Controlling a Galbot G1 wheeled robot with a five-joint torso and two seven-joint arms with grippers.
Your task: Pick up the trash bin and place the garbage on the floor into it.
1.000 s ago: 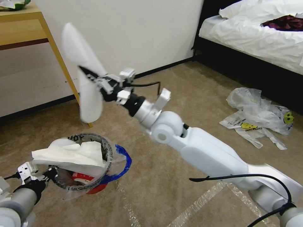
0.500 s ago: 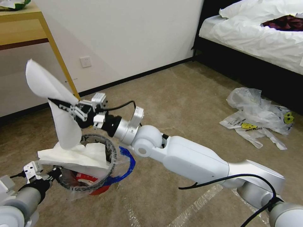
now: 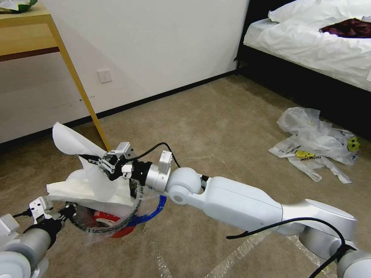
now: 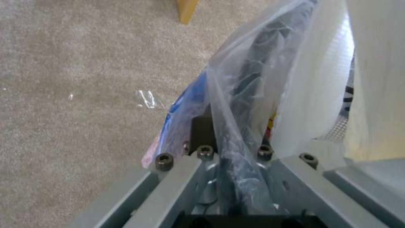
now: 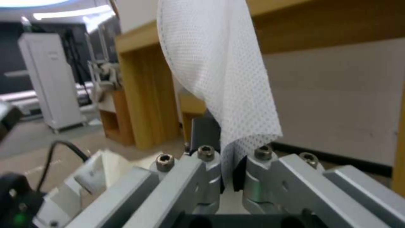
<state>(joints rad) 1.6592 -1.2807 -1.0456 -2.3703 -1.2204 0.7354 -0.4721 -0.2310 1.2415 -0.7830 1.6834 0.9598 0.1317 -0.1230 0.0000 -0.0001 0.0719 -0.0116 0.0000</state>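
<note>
The right claw is clamped on a white slipper just above the trash bin, whose rim the left claw pinches. Best to lower the slipper's hanging end inside before letting go, clear of the slipper draped below.

The small round trash bin with its blue band is mostly hidden — a flat white slipper across the rim covers part of what lies inside, beneath the right gripper. The fingertips of the left gripper are lost in the clear plastic liner they clamp. Beyond the right gripper, the yellow wooden table is cut off by the picture's edge.
</note>
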